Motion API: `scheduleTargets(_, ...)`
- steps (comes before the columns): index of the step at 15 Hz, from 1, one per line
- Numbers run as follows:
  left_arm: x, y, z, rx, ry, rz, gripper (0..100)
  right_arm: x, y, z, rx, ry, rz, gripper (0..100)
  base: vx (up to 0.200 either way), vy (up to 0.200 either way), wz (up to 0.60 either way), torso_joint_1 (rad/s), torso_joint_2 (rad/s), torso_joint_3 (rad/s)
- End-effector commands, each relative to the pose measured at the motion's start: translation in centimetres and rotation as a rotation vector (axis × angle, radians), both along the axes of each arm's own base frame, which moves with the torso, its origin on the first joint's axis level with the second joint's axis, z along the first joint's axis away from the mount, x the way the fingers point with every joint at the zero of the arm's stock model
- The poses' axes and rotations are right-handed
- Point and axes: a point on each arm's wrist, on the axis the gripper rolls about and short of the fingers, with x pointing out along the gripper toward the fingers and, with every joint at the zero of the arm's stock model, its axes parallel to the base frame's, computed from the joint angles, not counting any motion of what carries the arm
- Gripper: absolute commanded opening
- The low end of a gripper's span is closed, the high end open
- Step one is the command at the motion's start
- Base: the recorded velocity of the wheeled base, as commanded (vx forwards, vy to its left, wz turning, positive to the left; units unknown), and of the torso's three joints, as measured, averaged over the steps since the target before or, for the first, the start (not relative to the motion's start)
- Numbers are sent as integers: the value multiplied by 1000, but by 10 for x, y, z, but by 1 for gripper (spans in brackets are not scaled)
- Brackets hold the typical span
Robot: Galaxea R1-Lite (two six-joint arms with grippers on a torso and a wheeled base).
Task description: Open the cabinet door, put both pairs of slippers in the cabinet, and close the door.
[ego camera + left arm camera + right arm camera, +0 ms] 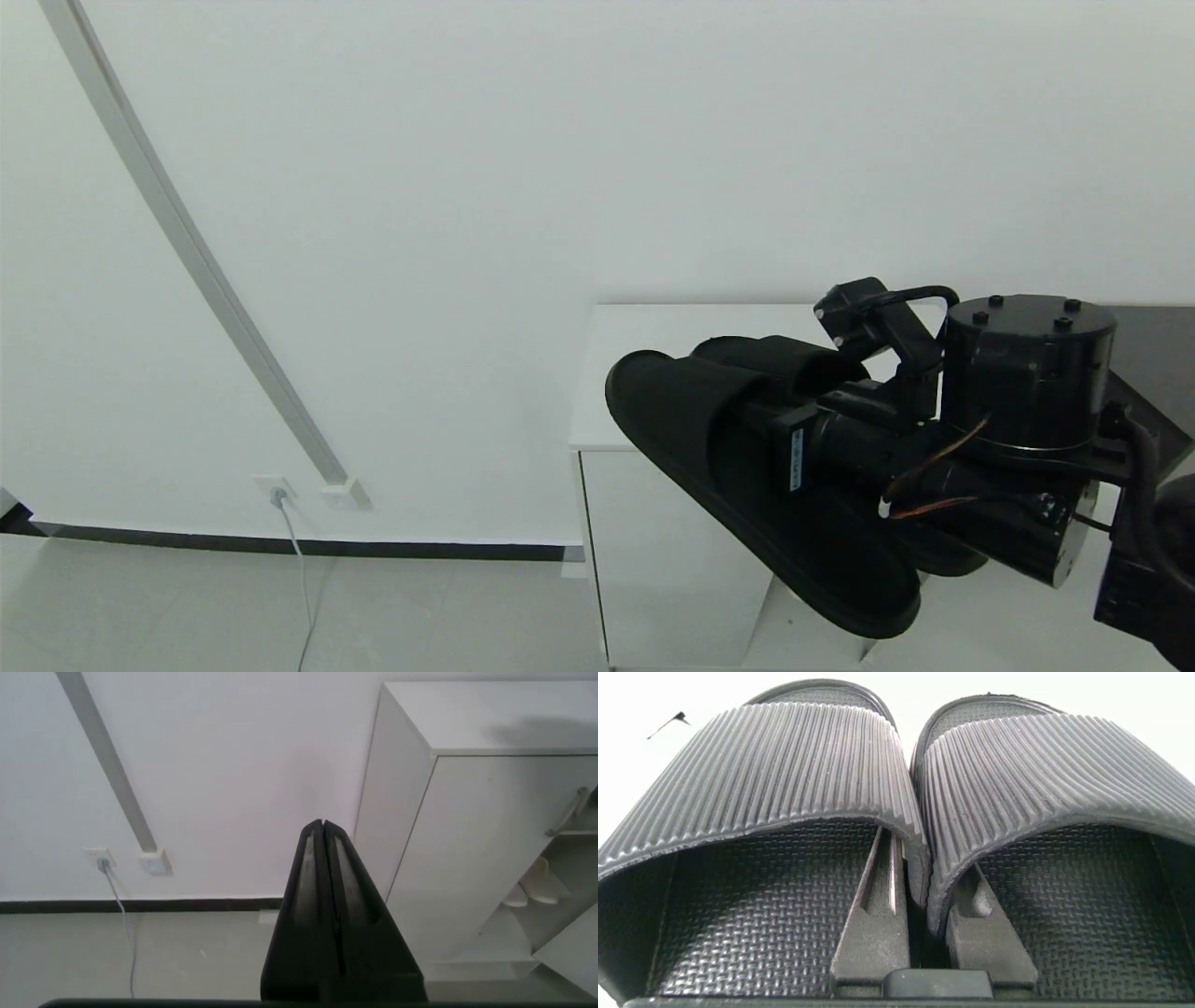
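Since our right fingers [873,924] sit one under each strap, we pinch both black ribbed rubber slippers [672,401] as a pair | aloft before the white wooden cabinet [653,541] | left fingers [308,896] pressed together.

We can read no text, number or brand anywhere. We see one small white sticker [795,459] on the body of the black right tool [926,873], its print too small to make out.
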Motion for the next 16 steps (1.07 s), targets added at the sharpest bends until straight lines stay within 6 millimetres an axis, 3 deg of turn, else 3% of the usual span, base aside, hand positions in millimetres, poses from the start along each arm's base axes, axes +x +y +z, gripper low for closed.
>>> scheduleTargets(1,0,0,0,0,1,1,0,1,1,-2,-5,5,0,0,-200,0,0,-17,-12,2)
scheduleTargets(5,0,0,0,-2,1,1,0,0,1,-7,-21,16,1,0,-200,0,0,-1,2,5)
scheduleTargets(16,0,0,0,-3,1,2,0,2,4,-15,-40,31,3,0,0,0,0,0,0,0)
